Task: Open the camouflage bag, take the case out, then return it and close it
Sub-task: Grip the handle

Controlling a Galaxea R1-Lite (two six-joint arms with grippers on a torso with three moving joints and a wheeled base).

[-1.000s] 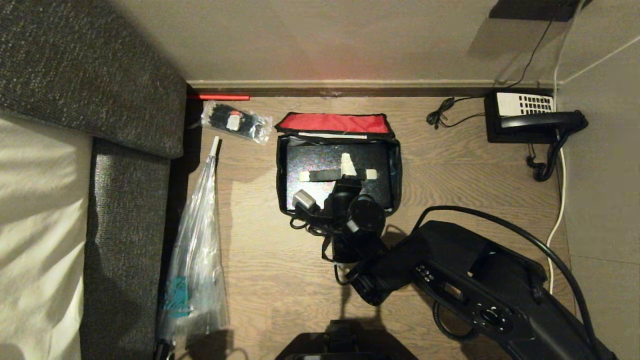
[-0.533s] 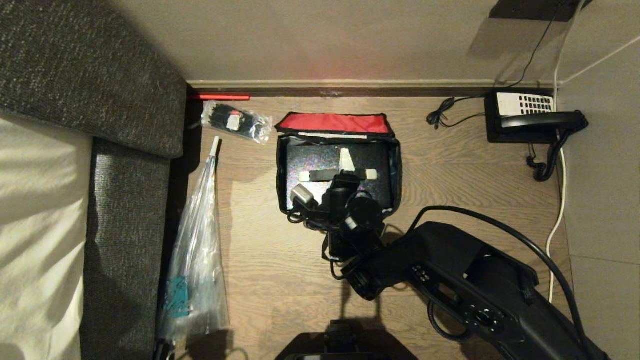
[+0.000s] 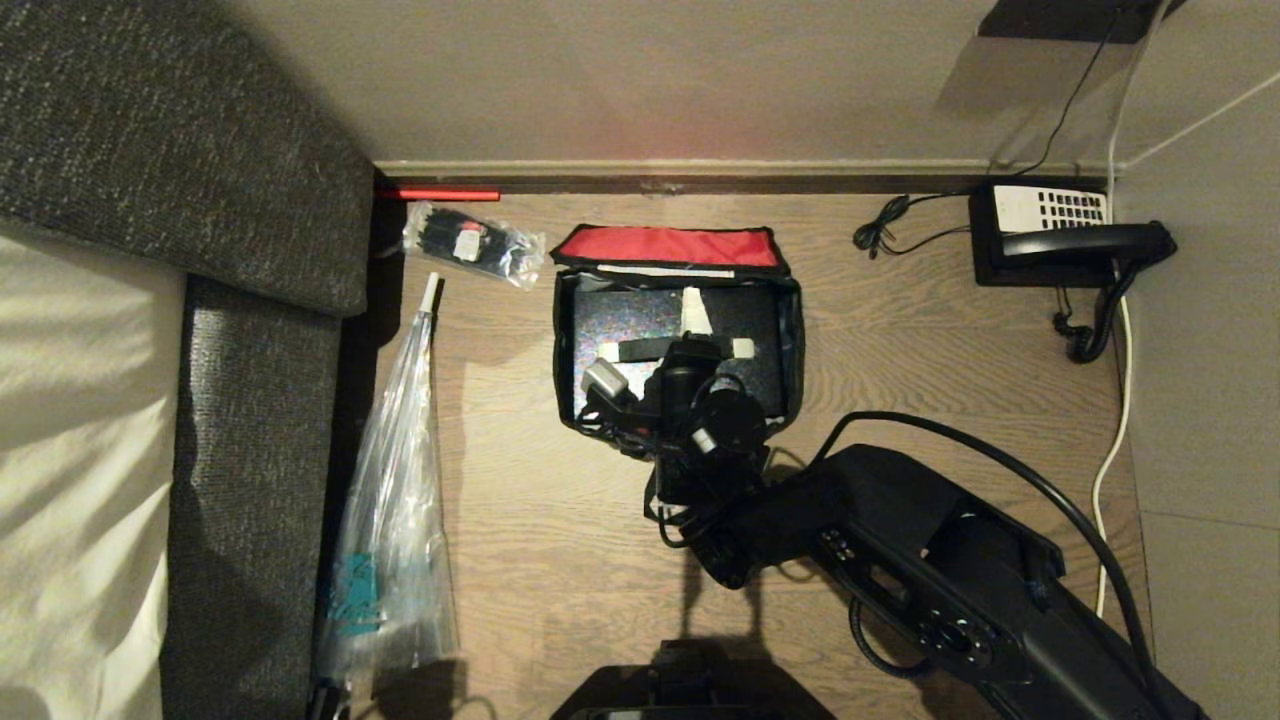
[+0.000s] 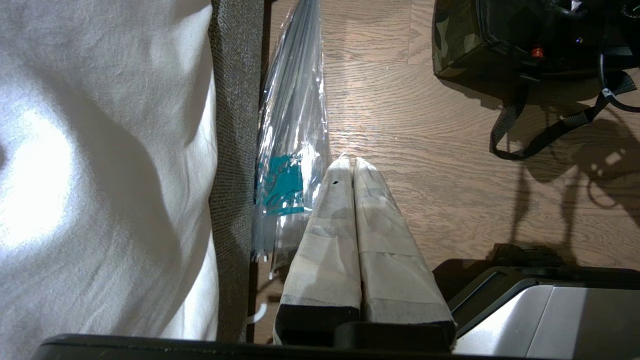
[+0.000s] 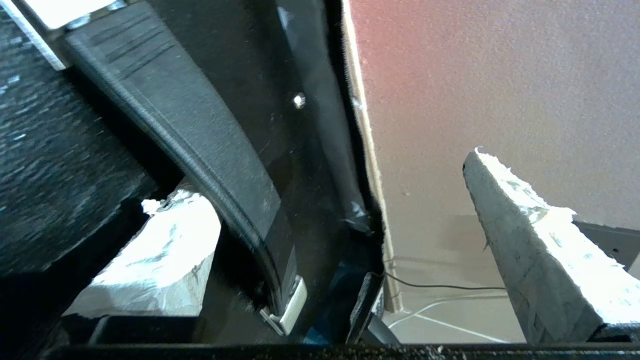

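I can read no word, brand or number anywhere in my views. The telephone by the wall has a white keypad, but its key marks are too small for me to read. The clear plastic umbrella beside the sofa carries a teal print; it is perhaps a logo or drawing, and I cannot make out any letters in it.
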